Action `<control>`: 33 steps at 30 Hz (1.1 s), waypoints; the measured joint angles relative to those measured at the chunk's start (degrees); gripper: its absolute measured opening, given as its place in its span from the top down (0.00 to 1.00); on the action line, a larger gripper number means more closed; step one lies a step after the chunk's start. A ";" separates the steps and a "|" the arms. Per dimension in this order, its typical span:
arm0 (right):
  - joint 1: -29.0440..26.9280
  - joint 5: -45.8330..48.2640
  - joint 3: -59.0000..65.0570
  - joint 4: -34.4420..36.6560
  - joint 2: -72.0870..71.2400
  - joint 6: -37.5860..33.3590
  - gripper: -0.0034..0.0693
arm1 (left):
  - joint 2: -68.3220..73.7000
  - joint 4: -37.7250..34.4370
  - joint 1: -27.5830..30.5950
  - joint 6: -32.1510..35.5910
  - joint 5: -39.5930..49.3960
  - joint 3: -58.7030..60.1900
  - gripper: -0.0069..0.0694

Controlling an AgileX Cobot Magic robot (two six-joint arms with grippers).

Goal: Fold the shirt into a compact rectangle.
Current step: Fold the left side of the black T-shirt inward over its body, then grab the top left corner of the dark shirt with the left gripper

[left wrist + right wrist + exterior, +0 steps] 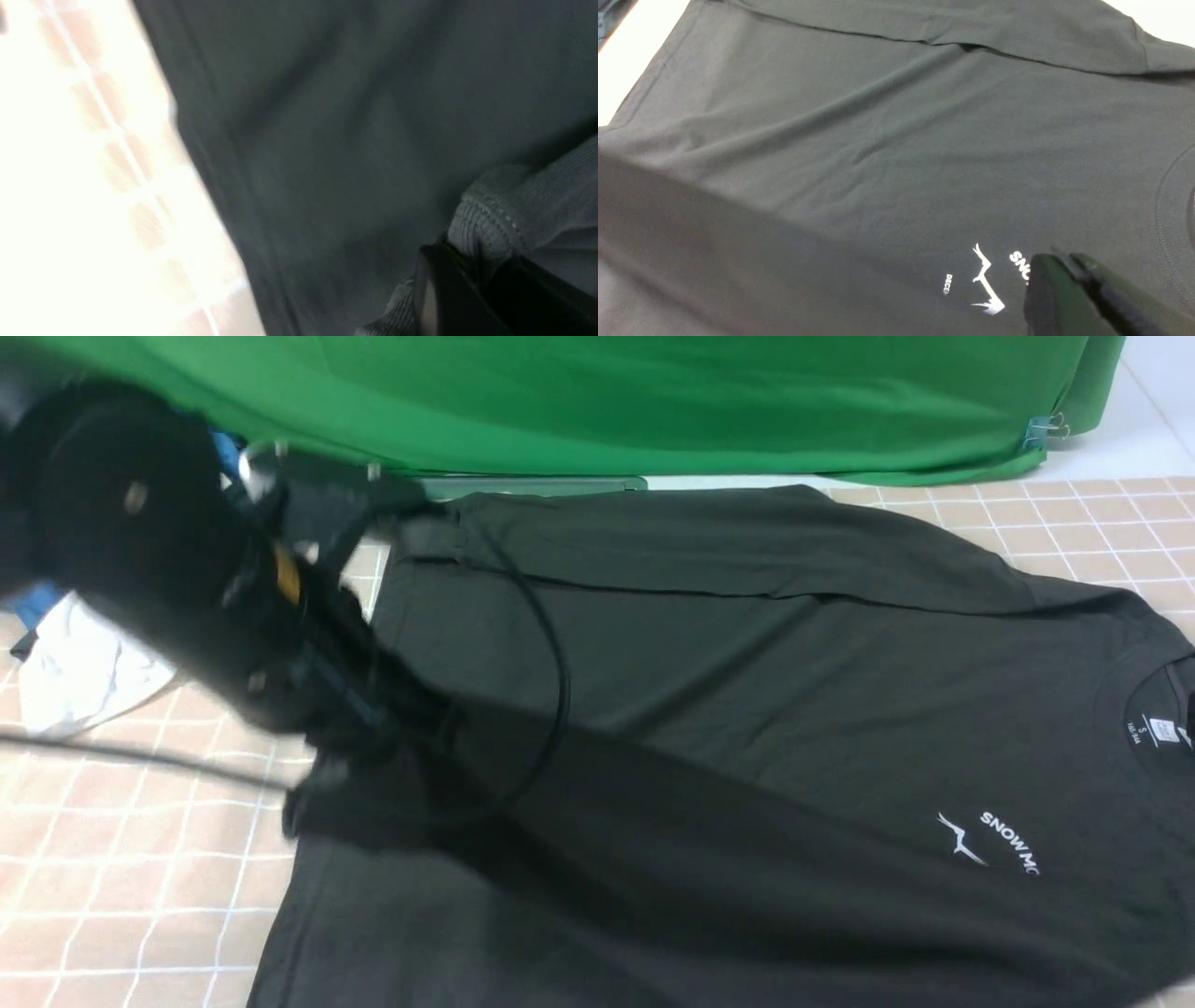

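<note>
The black shirt (747, 691) lies spread on the checked cloth, collar at the right, with its white mountain logo and lettering (1008, 845) near the chest. My left gripper (369, 747) is at the shirt's left side, blurred, with a fold of fabric raised around it. In the left wrist view the left gripper (486, 266) is shut on a stitched, ribbed edge of the shirt (495, 214). The right gripper (1057, 261) does not show in the front view. In its wrist view it hangs shut over the shirt (878, 140) beside the logo (985, 284), likely holding a pinch of its fabric.
A green backdrop cloth (653, 401) hangs along the far edge, held by a clip (1046, 427). A pile of white and blue clothes (75, 672) lies at the far left. The pink checked tablecloth (121, 868) shows around the shirt. A black cable (560, 663) loops off the left arm.
</note>
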 joint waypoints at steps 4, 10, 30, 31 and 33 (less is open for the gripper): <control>0.00 0.00 0.00 0.05 0.00 0.00 0.89 | 4.60 1.04 3.79 -0.13 -1.09 -3.28 0.84; 0.00 0.00 0.00 0.23 0.00 0.00 0.89 | 10.84 1.96 8.49 1.19 -7.52 -4.81 0.84; 0.00 0.00 0.00 0.86 0.00 0.00 0.86 | 18.61 9.13 12.23 -9.72 -20.33 -7.52 0.27; 0.00 0.00 0.00 0.88 0.00 0.00 0.86 | 19.52 7.58 13.26 -10.14 -20.69 -9.23 0.24; 0.00 0.00 0.00 0.93 0.00 0.00 0.86 | 22.51 2.90 15.61 -8.79 -20.89 -14.17 0.20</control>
